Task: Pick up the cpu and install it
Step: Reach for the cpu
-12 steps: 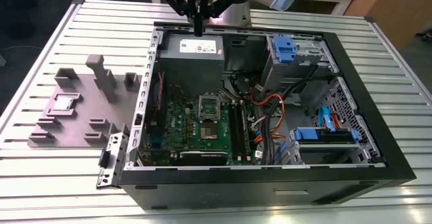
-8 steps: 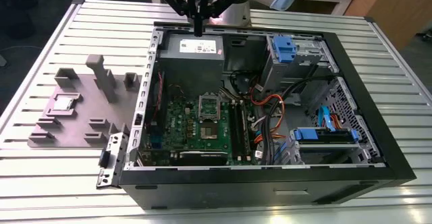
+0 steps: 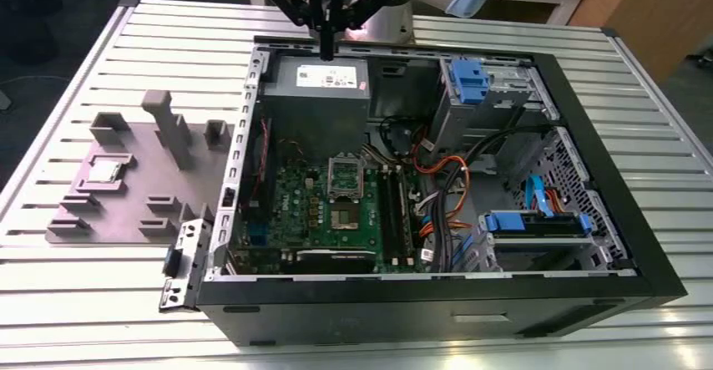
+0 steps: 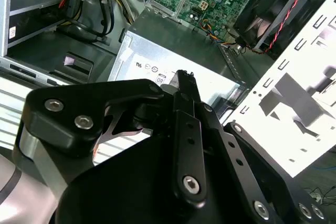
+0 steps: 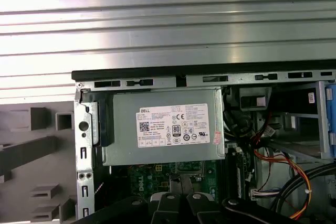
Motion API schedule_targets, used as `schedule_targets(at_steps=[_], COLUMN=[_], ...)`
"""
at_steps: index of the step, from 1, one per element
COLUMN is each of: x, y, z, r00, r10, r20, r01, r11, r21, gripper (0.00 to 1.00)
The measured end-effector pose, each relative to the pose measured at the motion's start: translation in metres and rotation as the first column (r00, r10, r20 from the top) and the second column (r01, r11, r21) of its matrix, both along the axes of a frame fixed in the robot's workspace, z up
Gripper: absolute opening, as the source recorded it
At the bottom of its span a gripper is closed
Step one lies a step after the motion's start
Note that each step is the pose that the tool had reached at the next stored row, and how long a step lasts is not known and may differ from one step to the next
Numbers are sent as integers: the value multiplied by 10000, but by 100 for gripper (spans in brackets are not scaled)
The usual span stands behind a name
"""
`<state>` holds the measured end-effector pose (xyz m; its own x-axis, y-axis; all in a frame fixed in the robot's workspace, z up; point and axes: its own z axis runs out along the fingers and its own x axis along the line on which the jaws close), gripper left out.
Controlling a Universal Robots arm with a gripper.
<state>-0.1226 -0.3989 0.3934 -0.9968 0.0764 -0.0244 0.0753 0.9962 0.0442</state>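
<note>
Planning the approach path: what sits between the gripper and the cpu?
In the exterior view, the case's side wall and grey fixture posts stand between gripper and cpu.

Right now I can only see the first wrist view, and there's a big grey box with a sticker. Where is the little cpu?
Observer: In the exterior view the cpu lies on a grey tray on the table, outside the computer case, toward the exterior view's left.
Operator: Is the gripper close to it?
Observer: No. The gripper is shut and hangs over the grey box inside the case, well apart from the cpu.
Operator: What does the chip's spot look like?
Observer: The socket in the middle of the green motherboard looks dark, with a silver frame right beside it.
</note>
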Motion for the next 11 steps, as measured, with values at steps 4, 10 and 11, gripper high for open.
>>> schedule_targets(at_steps=[4, 10, 11], x=[-40, -73, -74], y=[0, 0, 0], z=[-1, -1, -1], r00=[10000, 10000, 10000], r10=[1, 3, 3], r20=[1, 0, 0], r01=[-1, -3, -3], r11=[10000, 10000, 10000], r21=[2, 1, 1], gripper=[11, 11, 11])
